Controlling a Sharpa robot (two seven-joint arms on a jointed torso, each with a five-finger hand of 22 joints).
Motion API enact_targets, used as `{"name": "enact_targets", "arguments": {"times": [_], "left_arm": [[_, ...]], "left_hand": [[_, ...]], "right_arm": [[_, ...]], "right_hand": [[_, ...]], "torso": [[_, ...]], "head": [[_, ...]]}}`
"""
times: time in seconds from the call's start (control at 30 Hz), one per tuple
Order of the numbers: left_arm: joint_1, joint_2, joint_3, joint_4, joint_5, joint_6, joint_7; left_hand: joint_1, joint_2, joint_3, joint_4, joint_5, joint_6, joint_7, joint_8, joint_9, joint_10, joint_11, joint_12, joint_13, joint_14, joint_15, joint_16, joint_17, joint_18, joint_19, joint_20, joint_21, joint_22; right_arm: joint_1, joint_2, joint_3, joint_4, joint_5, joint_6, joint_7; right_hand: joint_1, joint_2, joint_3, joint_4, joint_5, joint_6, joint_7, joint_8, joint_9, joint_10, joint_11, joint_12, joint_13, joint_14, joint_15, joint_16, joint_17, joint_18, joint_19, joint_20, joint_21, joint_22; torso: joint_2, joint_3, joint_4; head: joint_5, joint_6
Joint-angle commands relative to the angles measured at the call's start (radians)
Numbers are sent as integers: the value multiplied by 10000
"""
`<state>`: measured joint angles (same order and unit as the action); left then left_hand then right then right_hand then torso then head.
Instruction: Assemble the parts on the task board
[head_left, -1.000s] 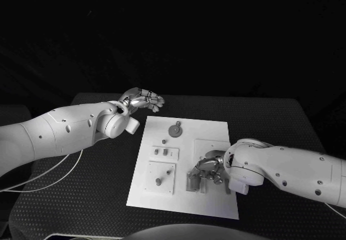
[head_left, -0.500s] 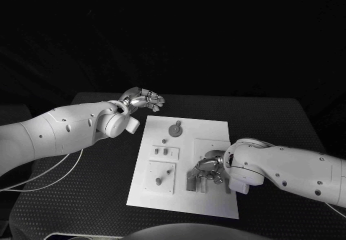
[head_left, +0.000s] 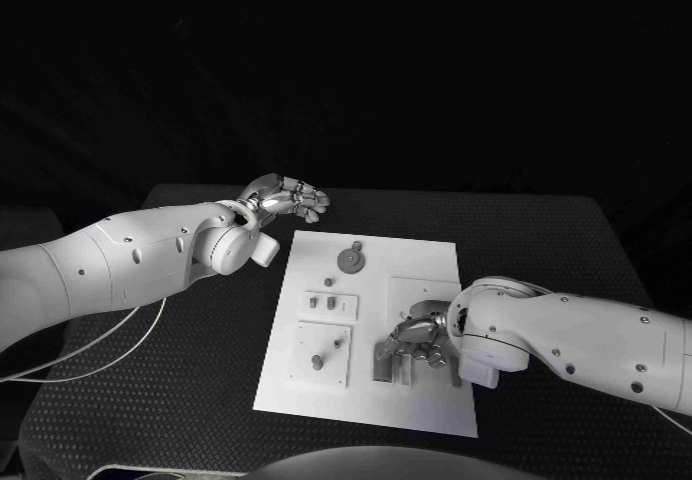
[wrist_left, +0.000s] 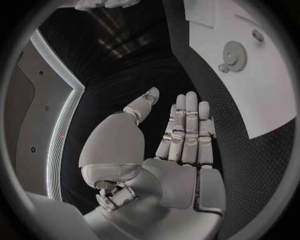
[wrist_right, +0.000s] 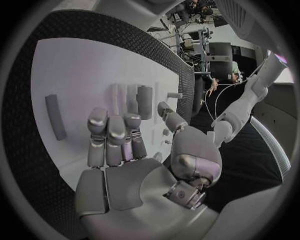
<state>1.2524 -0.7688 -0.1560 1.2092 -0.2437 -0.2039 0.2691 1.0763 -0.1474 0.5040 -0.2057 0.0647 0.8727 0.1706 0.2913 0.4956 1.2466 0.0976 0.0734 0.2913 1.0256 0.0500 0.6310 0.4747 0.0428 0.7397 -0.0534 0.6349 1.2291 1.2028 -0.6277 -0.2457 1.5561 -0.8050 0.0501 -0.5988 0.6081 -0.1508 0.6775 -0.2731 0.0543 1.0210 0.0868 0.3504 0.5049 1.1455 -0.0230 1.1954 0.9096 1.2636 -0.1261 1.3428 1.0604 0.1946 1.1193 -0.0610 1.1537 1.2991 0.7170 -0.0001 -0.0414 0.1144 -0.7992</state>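
My right robot hand (head_left: 415, 338) hovers over the white rectangular task board (head_left: 411, 255) (near edge), fingers apart, holding nothing. Left robot hand (head_left: 287, 198) waits off the board's far corner, extended, empty. Gear (head_left: 351, 261) seated; grey bar (wrist_right: 55, 116) loose, so partway I'd say.

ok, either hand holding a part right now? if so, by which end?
Nothing is held. The left hand is open over the bare table beside the task board. The right hand is open above the board, with no part in its fingers.
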Motion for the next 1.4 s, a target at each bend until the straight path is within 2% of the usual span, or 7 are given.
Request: {"name": "enact_targets", "arguments": {"times": [0.03,0.2,0.43,0.67,0.87,1.03,1.4], "left_arm": [[9,13,6,-4,39,68,72],[8,14,6,-20,39,62,78],[8,30,6,-76,39,65,66],[8,53,5,-90,39,74,69],[7,68,2,-80,39,91,53],[7,41,-8,-81,38,85,49],[3,55,-94,-34,37,103,78]], "left_hand": [[-21,-50,10,70,-40,-50,-5,38,-11,-76,-6,-4,6,40,1,-48,14,-32,4,43,-69,13],[-19,-49,11,71,-40,-50,-5,39,-12,-76,-7,-4,7,40,1,-51,18,-32,4,43,-71,15],[-18,-49,11,72,-41,-51,-5,40,-14,-76,-7,-4,7,41,1,-55,23,-32,5,44,-73,18],[-2,-47,17,66,-38,-52,-6,43,-15,-76,-8,-3,7,43,0,-62,32,-30,5,42,-77,23],[1,-46,18,65,-38,-52,-6,43,-16,-76,-8,-3,7,43,0,-63,34,-30,5,42,-78,24],[2,-47,18,65,-38,-52,-6,44,-16,-76,-8,-3,8,44,0,-65,36,-30,5,43,-78,25],[-3,-51,14,70,-41,-53,-5,46,-18,-75,-7,-3,8,45,1,-71,45,-32,6,45,-82,29]], "right_arm": [[-24,-173,-13,108,-205,3,262],[155,-527,-12,406,-205,-143,654],[973,-1028,-15,643,285,-247,913],[1358,-1608,-18,767,305,-43,833],[1347,-2081,-22,717,-287,811,247],[1080,-2534,-23,1081,-1124,1995,30],[346,-2738,-23,1191,-1982,1559,15]], "right_hand": [[-27,-97,-67,10,-56,-92,5,6,18,-87,-10,-65,16,-64,-1,-67,-10,672,-65,-28,25,-14],[92,-315,-6,80,-55,-104,3,1,33,-53,-12,-84,32,-106,-12,-156,-87,672,-50,-42,16,-38],[360,-704,192,427,-55,-315,80,-69,79,-5,61,-124,66,-93,49,-277,-103,672,-20,-40,-1,-90],[483,-701,217,468,-55,-301,76,-41,121,8,59,-125,84,-74,49,-286,-67,672,-20,-40,10,-91],[868,-409,293,275,-48,-245,56,9,172,33,39,-117,105,-23,36,-263,12,672,-23,-56,40,-76],[1382,136,321,-145,-37,-180,44,44,206,60,41,-119,127,109,50,-167,235,672,-59,-41,90,-37],[1115,300,-45,-108,-49,-25,14,35,169,132,7,-138,163,271,52,-51,563,672,-122,57,135,-1]], "torso": [[0,12,4],[-8,12,-12],[-18,22,-27],[-15,19,-33],[-5,7,-18],[-10,1,-29],[-54,-16,-72]], "head": [[-1,33],[-12,82],[-43,193],[-132,268],[-265,300],[-319,331],[-460,276]]}}
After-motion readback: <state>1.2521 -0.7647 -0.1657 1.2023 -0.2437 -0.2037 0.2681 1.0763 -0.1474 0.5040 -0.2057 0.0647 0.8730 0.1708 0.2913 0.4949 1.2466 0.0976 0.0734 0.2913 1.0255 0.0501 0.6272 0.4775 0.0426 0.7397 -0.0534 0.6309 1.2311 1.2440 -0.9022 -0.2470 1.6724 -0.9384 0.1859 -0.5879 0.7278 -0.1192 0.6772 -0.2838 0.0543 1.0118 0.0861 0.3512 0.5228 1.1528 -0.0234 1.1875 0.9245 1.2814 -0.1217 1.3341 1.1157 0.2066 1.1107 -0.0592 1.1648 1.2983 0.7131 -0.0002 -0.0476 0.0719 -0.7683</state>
